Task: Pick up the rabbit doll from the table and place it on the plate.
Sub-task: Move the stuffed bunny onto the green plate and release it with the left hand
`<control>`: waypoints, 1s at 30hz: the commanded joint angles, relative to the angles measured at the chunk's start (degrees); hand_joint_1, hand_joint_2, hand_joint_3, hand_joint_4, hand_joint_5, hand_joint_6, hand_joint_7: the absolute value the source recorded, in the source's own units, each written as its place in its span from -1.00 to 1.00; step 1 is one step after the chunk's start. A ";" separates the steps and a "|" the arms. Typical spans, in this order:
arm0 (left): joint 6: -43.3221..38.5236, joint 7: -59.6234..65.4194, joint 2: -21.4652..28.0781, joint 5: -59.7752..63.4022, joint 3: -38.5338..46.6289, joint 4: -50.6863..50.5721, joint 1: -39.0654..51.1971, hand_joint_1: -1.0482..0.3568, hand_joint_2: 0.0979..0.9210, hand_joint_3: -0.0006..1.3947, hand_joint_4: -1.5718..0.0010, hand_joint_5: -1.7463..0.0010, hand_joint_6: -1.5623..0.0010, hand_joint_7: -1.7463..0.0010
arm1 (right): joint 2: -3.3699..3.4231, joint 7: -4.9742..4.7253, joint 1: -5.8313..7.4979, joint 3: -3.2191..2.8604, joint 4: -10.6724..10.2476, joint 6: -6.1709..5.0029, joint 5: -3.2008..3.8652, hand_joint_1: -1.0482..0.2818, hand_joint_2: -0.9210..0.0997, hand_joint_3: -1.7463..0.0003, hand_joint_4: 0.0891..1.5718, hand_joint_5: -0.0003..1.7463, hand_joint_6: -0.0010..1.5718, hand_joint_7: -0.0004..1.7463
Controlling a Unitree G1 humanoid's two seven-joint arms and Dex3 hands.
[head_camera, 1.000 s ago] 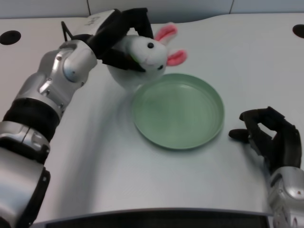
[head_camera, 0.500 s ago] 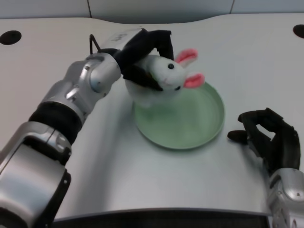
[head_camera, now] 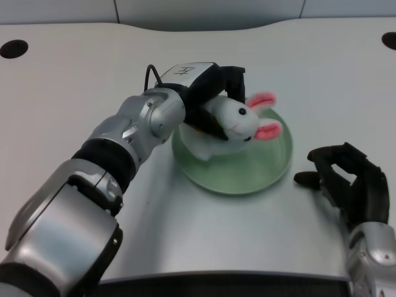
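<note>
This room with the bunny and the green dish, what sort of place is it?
Probably a robot test bench or lab: a bare white table with cable holes, and a robot's left hand holding a rabbit doll over a green plate.

left hand (head_camera: 213,93) carried rabbit doll (head_camera: 238,124) over plate (head_camera: 260,173)

A: The rabbit (head_camera: 238,120) in the left hand (head_camera: 213,93) looks like soft white plush; its ears are pink, fuzzy cloth; the eyes are small glossy black beads.

B: The plate (head_camera: 266,167) under the hand looks like smooth green plastic with a dull sheen; the hand itself is matt black; the forearm (head_camera: 133,133) behind it is satin silver metal; the table (head_camera: 74,80) is smooth, matt white.
</note>
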 commanded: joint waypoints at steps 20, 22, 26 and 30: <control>5.89 -0.70 -2.52 7.07 -6.97 3.45 -4.62 -0.51 0.87 -0.99 0.61 0.52 0.46 0.87 | 0.76 0.17 0.79 -0.23 -0.98 -0.30 0.53 -0.57 -1.00 0.85 0.04 0.04 0.10 0.30; 6.01 -0.84 -2.46 7.74 -7.68 3.55 -4.63 -0.65 0.90 -0.99 0.78 0.68 0.62 0.97 | 0.71 0.12 0.76 -0.22 -0.76 -0.43 0.40 -0.58 -1.00 0.85 0.04 0.03 0.10 0.30; 6.08 -1.09 -2.45 7.87 -8.01 3.61 -4.69 -0.76 0.93 -0.99 0.95 0.75 0.77 1.00 | 0.68 0.10 0.74 -0.23 -0.66 -0.49 0.32 -0.58 -1.00 0.85 0.03 0.02 0.10 0.29; 6.38 -3.04 -2.33 8.22 -8.58 3.79 -5.32 -0.95 0.99 -0.95 0.99 0.95 0.95 1.00 | 0.73 0.43 0.89 -0.22 -1.08 -0.26 0.57 -0.57 -1.00 0.85 0.04 0.02 0.10 0.29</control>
